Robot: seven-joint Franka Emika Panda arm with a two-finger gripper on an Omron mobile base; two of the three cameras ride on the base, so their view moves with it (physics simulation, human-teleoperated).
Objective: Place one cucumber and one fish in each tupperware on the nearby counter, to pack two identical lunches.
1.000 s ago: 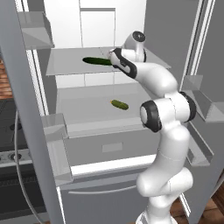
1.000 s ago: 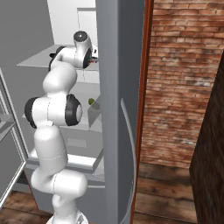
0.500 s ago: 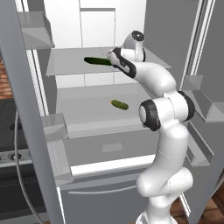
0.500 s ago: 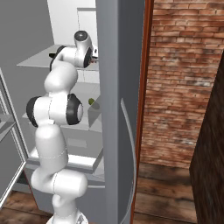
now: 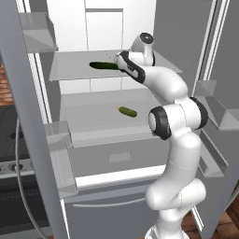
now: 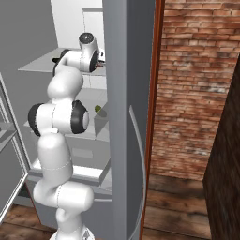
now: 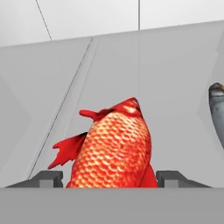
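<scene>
A red scaly fish (image 7: 113, 148) lies on the upper fridge shelf, right between my gripper's (image 7: 110, 177) fingertips, which stand open at both of its flanks. A grey fish (image 7: 217, 109) lies further right on the same shelf. In the left base view the gripper (image 5: 118, 66) reaches in over that shelf, next to a long dark cucumber (image 5: 102, 65). A shorter cucumber (image 5: 127, 111) rests on the shelf below and is also visible as a green spot (image 6: 98, 109). The tupperware and the counter are out of view.
The fridge stands open. Its left door with shelf bins (image 5: 58, 140) hangs close on the left, and the right door (image 6: 126, 117) blocks most of the right base view. A black stovetop (image 5: 9, 168) is at the lower left, a brick wall (image 6: 192, 93) to the right.
The arm holds nearly the same pose at the upper shelf. The long cucumber has shifted slightly; the shorter one has not moved.
</scene>
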